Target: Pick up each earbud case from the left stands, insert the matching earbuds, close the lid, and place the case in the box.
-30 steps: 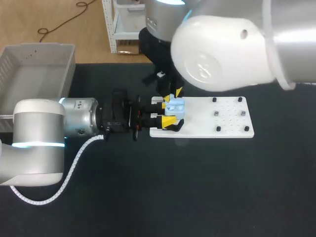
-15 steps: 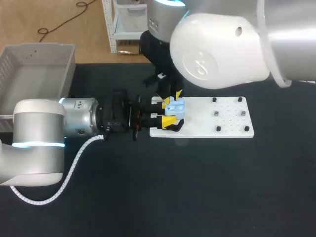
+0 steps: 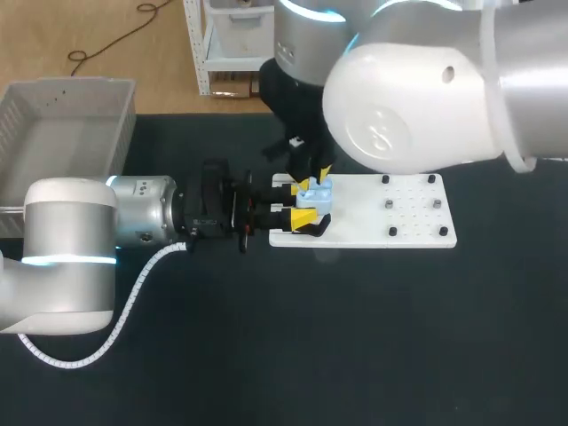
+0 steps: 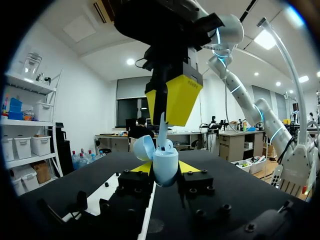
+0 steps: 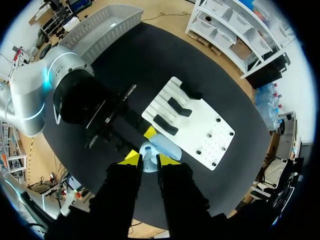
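The left gripper (image 3: 300, 202) lies level at the head view's centre. Its fingers pinch the pale blue case (image 3: 316, 197) from both sides, over the left end of the white board (image 3: 413, 226). In the left wrist view the case stands upright between the yellow tips, its lid (image 4: 143, 148) hinged open. The right gripper (image 3: 315, 177) hangs straight above the case, its fingers pressed nearly together on a pale blue earbud (image 4: 162, 128) whose lower end sits in the case's mouth. The right wrist view shows three black stands (image 5: 178, 107) on the board just beyond the case. A grey bin (image 3: 53, 93) sits at the upper left of the head view, well apart.
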Controlling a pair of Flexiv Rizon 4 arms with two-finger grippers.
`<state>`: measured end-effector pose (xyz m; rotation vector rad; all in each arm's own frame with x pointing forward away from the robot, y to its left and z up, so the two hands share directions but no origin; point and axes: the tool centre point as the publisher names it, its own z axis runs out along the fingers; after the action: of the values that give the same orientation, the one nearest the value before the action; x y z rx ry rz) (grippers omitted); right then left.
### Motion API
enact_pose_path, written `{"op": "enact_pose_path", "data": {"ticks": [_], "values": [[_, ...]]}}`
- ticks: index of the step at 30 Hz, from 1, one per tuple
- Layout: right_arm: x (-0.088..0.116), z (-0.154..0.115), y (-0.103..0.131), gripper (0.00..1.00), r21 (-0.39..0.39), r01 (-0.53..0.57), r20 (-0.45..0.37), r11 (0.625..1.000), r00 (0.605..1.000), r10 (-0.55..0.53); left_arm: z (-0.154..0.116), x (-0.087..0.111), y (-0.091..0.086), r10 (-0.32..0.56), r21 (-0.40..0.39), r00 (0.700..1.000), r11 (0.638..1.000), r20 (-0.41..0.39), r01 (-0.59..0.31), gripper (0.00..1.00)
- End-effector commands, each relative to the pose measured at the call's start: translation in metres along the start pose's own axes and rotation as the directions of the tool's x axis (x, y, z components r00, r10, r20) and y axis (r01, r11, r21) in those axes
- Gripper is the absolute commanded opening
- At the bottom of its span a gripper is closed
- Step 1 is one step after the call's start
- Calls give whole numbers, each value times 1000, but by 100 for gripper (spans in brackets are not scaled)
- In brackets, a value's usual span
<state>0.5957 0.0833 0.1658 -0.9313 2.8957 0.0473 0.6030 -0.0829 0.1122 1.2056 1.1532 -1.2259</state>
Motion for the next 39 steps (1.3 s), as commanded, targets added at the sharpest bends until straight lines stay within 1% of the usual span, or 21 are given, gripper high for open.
{"op": "enact_pose_path", "data": {"ticks": [1, 15, 29, 39], "values": [[1, 2, 1, 0, 1, -4, 3, 1000, 1000, 4, 0, 0, -1, 3, -6, 1000, 1000, 1, -3, 0], [4, 4, 2, 0, -16, -57, 11, 998, 998, 58, 0, 0, -1, 3, -6, 1000, 1000, 1, -3, 0], [4, 10, -1, 0, -34, -68, 9, 997, 998, 68, 0, 0, -1, 3, -6, 1000, 1000, 1, -3, 0], [-1, 12, -3, 0, -39, -64, 11, 997, 998, 65, 0, 0, -1, 3, -6, 1000, 1000, 1, -3, 0]]}}
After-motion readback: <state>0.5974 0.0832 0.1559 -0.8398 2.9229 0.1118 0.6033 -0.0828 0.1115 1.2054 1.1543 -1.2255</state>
